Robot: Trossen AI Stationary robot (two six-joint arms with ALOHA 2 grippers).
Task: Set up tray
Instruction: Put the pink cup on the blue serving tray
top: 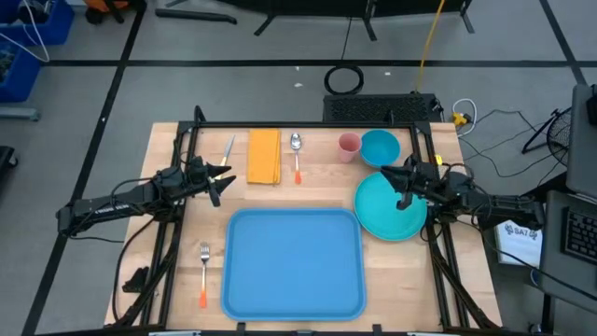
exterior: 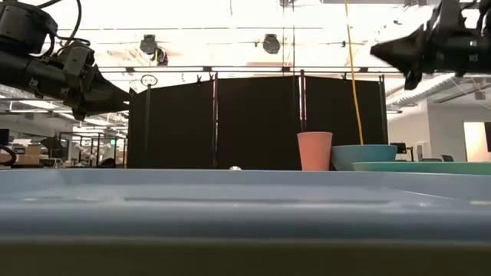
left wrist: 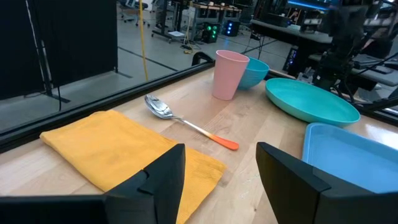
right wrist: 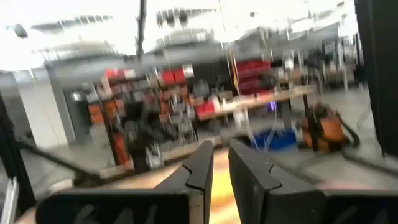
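The light-blue tray (top: 294,263) lies flat on the near middle of the table, and its rim (exterior: 230,188) fills the low view. My left gripper (top: 224,177) (left wrist: 221,155) hovers open above the table, just left of the yellow napkin (top: 264,155) (left wrist: 118,152). My right gripper (top: 390,177) (right wrist: 221,155) is shut and empty. It is raised above the far-left edge of the round teal plate (top: 390,207), which rests on the table right of the tray. In the low view both grippers (exterior: 123,96) (exterior: 376,50) hang well clear of the table.
Along the far edge lie a knife (top: 228,149), a spoon (top: 297,154) (left wrist: 186,124), a pink cup (top: 349,147) (exterior: 314,151) and a blue bowl (top: 380,147). A fork (top: 203,271) with an orange handle lies left of the tray. A black frame rails the table's edges.
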